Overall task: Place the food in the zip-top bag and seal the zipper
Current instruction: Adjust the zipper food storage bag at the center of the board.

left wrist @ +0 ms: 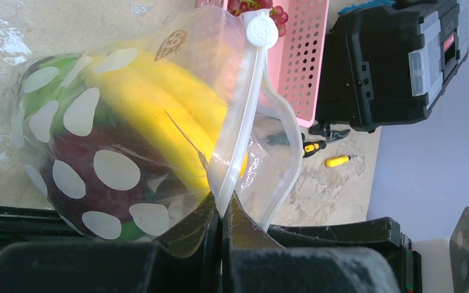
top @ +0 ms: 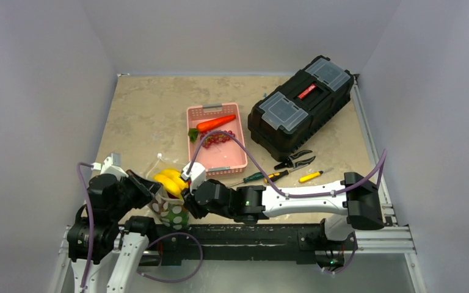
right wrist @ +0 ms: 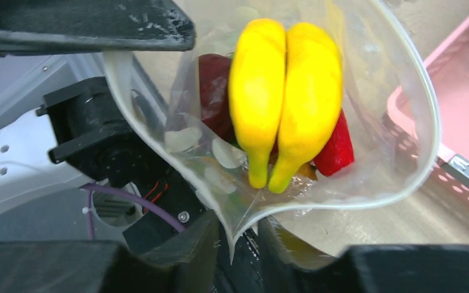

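Observation:
The zip-top bag (top: pixel 172 211) stands at the near table edge between both arms, its green spotted bottom down. Inside it are a yellow banana bunch (right wrist: pixel 281 91), a red piece (right wrist: pixel 336 149) and a dark-red piece (left wrist: pixel 91 177). My left gripper (left wrist: pixel 223 204) is shut on the zipper (left wrist: pixel 244 116) at one end of the mouth, with the white slider (left wrist: pixel 261 29) at the far end. My right gripper (right wrist: pixel 241 235) is nearly shut and closing, and the opposite corner of the bag's mouth hangs between its fingers. A carrot (top: pixel 215 123) and grapes (top: pixel 218 138) lie in the pink basket (top: pixel 210 108).
A black toolbox (top: pixel 299 107) sits at the back right. Pliers (top: pixel 294 161) and screwdrivers (top: pixel 256 177) lie just right of the basket, near my right arm's forearm. The pink basket stands close behind the bag.

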Controlling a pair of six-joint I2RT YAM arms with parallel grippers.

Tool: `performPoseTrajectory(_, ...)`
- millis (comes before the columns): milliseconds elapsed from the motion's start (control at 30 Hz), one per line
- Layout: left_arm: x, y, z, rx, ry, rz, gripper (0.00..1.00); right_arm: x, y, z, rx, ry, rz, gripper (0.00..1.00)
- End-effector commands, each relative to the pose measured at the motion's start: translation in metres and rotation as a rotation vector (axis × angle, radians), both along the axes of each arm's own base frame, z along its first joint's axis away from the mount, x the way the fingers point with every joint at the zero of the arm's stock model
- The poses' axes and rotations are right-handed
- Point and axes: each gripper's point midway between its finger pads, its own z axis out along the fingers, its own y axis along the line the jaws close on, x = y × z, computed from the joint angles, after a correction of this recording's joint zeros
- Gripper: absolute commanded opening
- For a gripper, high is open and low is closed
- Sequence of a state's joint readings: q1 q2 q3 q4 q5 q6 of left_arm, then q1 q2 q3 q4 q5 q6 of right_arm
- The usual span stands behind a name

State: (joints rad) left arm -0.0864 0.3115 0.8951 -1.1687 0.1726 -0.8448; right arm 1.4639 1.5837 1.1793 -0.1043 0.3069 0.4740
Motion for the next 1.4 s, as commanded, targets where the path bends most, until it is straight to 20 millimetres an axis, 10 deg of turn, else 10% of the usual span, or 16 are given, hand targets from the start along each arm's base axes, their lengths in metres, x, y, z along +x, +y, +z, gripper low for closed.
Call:
performPoseTrajectory(0, 0.003, 0.003, 0.010, 0.013, -0.059, 0.008, 0.00, 0.021, 0.005, 0.033, 0.065, -0.074, -0.110, 0.20)
performPoseTrajectory(100, 0.001, 0.005, 0.010, 0.013, -0.067, 0.022, 0.00, 0.029, 0.004, 0.032, 0.046, -0.117, -0.131, 0.00)
performPoseTrajectory(367, -0.007, 0.013, 0.007, 0.048, -0.067, 0.051, 0.02, 0.037, 0.005, 0.079, 0.064, -0.300, -0.049, 0.00)
performPoseTrajectory(767, -0.053, 0.054, 0.037, 0.294, -0.105, 0.104, 0.62, 0.012, 0.002, 0.118, 0.071, -0.412, 0.200, 0.00)
performPoseTrajectory(933, -0.068, 0.072, 0.044, 0.341, -0.146, 0.186, 0.77, 0.015, -0.002, 0.092, 0.021, -0.445, 0.221, 0.00)
performPoseTrajectory(1367, -0.026, 0.059, 0.029, 0.325, -0.085, 0.126, 0.68, 0.006, -0.013, 0.077, -0.039, -0.461, 0.314, 0.00)
